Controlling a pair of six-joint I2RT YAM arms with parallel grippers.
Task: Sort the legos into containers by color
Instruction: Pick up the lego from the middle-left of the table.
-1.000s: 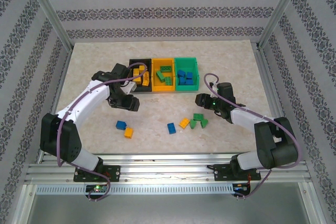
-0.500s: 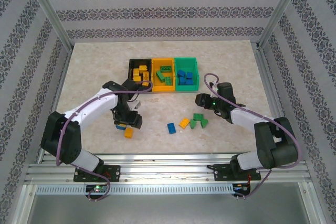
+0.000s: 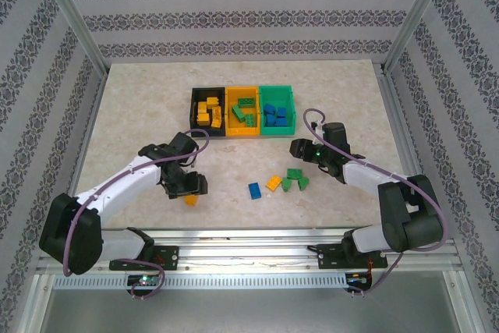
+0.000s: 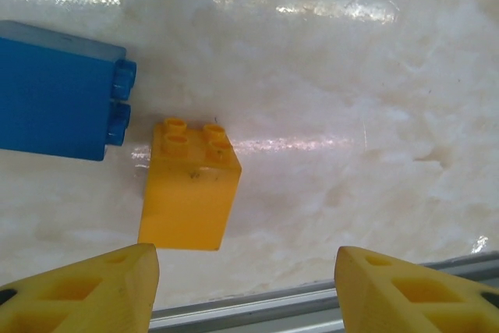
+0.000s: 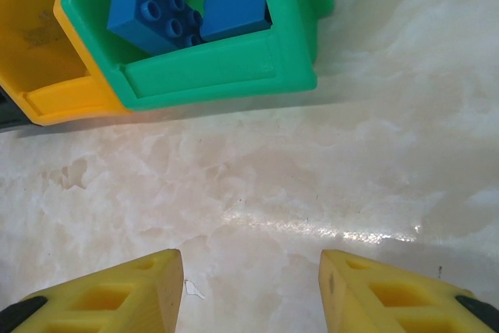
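Half covered from above by the wide-spread left gripper (image 4: pixel 245 271), a yellow-orange lego (image 4: pixel 189 193) is seen whole from the wrist, just beside a blue lego (image 4: pixel 54 103); the right gripper (image 5: pixel 249 278) is held wide, empty.

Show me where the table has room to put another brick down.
The table is bare left of the black bin and along the far edge behind the containers. It's crowded in front, where loose legos lie between the left gripper and right gripper.
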